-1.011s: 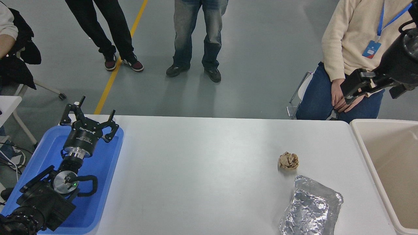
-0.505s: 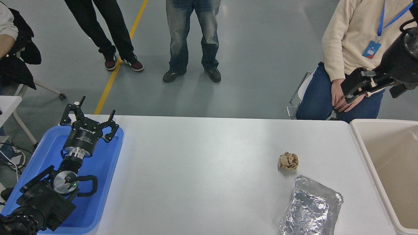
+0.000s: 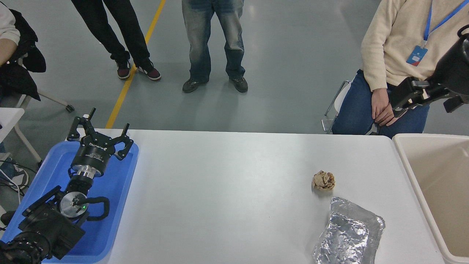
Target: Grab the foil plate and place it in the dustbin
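Two grippers show in the head view, and only the right gripper (image 3: pixel 397 104) has work ahead: it hangs high at the right edge, above the far rim of the dustbin (image 3: pixel 405 161), and whether its fingers are parted or closed I cannot tell from this angle. The foil plate (image 3: pixel 348 233) lies flat on the white table (image 3: pixel 220 190), well below and nearer the camera than that gripper, just left of the dustbin's near wall, with a small crumpled paper ball (image 3: pixel 323 180) just beyond it. Judging the step as the approach, the gripper would do best to come down toward the plate's flat edge on the side facing the bin, staying clear of the paper ball, and pinch the edge lightly, since thin foil probably buckles and slips. The dustbin's visible interior shows nothing inside. The left gripper (image 3: pixel 99 135) rests parked at the lower left with fingers spread, holding nothing, above the blue tray (image 3: pixel 121 183), which shows nothing else in it.
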You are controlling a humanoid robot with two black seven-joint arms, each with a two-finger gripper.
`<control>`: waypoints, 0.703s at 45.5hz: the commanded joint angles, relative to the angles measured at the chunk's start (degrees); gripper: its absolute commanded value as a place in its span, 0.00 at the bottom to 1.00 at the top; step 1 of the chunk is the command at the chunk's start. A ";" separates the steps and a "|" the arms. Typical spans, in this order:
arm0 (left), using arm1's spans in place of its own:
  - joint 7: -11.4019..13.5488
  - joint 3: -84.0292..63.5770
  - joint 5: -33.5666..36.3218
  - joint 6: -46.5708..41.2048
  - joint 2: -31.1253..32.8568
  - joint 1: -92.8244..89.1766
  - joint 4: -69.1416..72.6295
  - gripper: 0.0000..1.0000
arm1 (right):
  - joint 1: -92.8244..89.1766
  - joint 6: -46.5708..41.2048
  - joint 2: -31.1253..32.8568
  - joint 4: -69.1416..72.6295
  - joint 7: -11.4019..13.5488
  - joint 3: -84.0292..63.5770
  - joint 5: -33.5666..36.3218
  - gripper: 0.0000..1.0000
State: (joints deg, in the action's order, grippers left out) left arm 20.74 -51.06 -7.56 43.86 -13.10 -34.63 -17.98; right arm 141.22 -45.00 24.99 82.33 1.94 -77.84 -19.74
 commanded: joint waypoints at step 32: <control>0.09 0.00 0.00 0.00 0.00 0.00 0.05 1.00 | -22.74 2.98 5.68 0.47 0.00 4.63 0.22 0.81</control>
State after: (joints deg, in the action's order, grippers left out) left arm 20.77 -51.07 -7.56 43.86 -13.15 -34.61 -17.98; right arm 128.38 -44.99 28.55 82.78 1.95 -74.76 -19.53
